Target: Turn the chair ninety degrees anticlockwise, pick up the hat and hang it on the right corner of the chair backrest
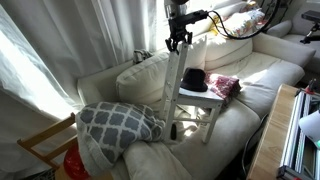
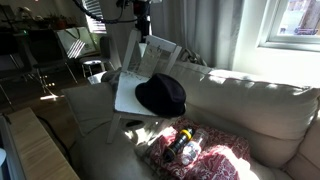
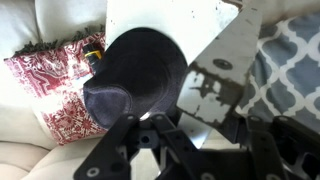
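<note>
The small white chair (image 1: pixel 197 98) stands on the sofa cushion. The black domed hat (image 1: pixel 193 80) lies on its seat (image 2: pixel 128 96). My gripper (image 1: pixel 178 41) hangs from above with its jaws shut on the top edge of the slatted backrest (image 1: pixel 174 66). In the wrist view the backrest (image 3: pixel 222 70) runs as a worn white slab down between my fingers (image 3: pixel 246 128), with the gripper (image 3: pixel 195 135) closed on its end. The hat (image 3: pixel 140 75) sits just beside it. In an exterior view the hat (image 2: pixel 160 95) covers much of the seat, below the gripper (image 2: pixel 142 30).
A grey-and-white patterned pillow (image 1: pixel 120 122) lies on the cream sofa (image 1: pixel 265 75) beside the chair. A red patterned cloth (image 2: pixel 205 158) with a bottle (image 2: pixel 186 148) on it lies on the chair's other side. A bare wooden frame (image 1: pixel 45 148) stands off the sofa's end.
</note>
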